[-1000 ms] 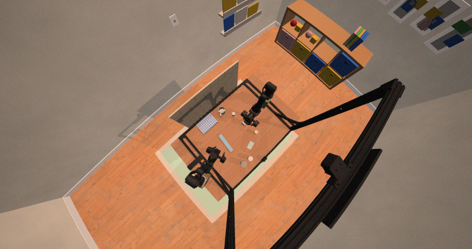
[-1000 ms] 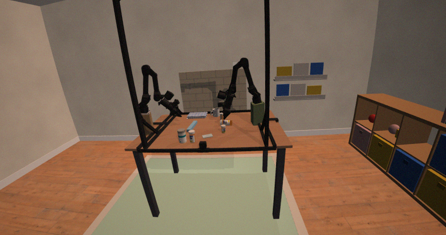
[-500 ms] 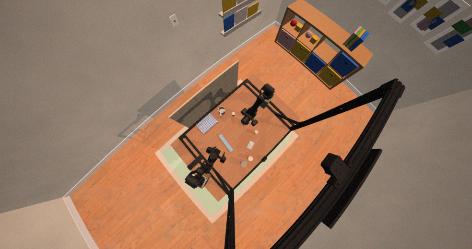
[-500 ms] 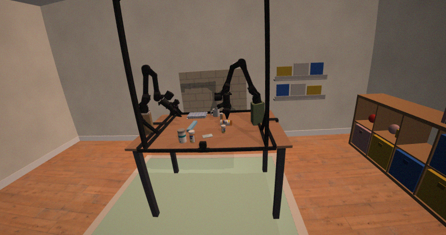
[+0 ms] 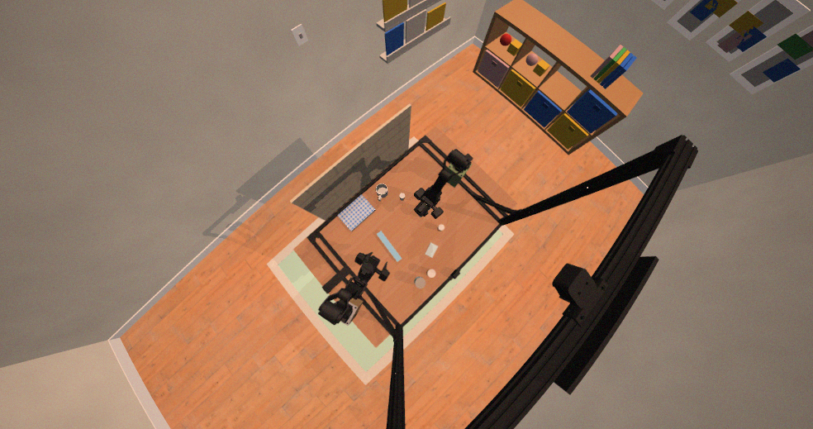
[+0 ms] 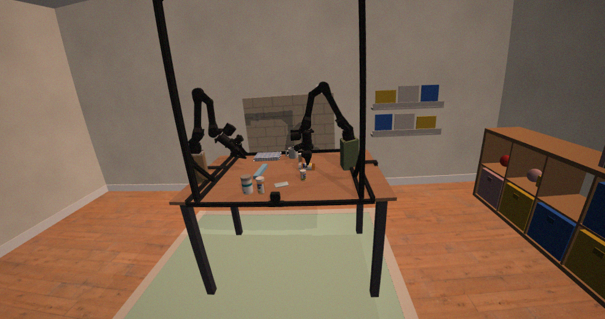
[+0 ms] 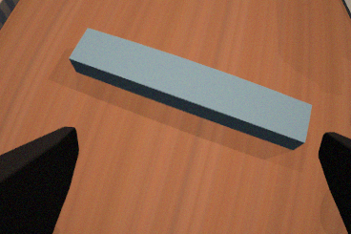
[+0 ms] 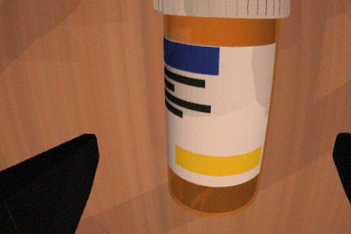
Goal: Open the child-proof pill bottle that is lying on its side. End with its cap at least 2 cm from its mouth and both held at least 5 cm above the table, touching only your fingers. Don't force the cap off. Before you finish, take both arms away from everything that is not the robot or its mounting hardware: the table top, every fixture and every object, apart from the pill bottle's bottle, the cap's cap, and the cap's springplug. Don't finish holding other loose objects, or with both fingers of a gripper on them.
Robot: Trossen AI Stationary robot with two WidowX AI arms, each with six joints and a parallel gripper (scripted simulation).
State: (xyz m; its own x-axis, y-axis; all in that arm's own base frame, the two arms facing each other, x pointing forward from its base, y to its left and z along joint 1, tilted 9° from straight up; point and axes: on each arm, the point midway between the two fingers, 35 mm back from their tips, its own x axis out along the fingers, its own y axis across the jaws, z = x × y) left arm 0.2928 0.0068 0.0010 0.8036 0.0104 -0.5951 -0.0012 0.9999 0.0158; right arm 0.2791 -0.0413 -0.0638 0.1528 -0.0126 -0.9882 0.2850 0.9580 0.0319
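Right end effector [image 6: 307, 163] [image 8: 216, 144]: fingers apart, above the capped pill bottle [image 6: 307, 166] [image 8: 215, 109] lying between them. Left end effector [image 7: 199, 144]: fingers apart, blue block [image 6: 260, 171] [image 7: 191, 87] [image 5: 388, 246] ahead.

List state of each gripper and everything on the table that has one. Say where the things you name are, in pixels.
Left gripper [image 5: 377, 269] [image 6: 244, 156] [image 7: 197, 144]: open, empty
Right gripper [image 5: 426, 205] [image 6: 307, 163] [image 8: 216, 144]: open, around lying bottle, not gripping
Lying pill bottle [image 6: 311, 166] [image 8: 216, 109]: capped
Two orange bottles near front edge [image 6: 303, 175] [image 6: 260, 185]: upright, capped
White tub [image 6: 246, 184] [image 5: 420, 283]: upright
Mug [image 5: 382, 189] [image 6: 292, 152]: upright
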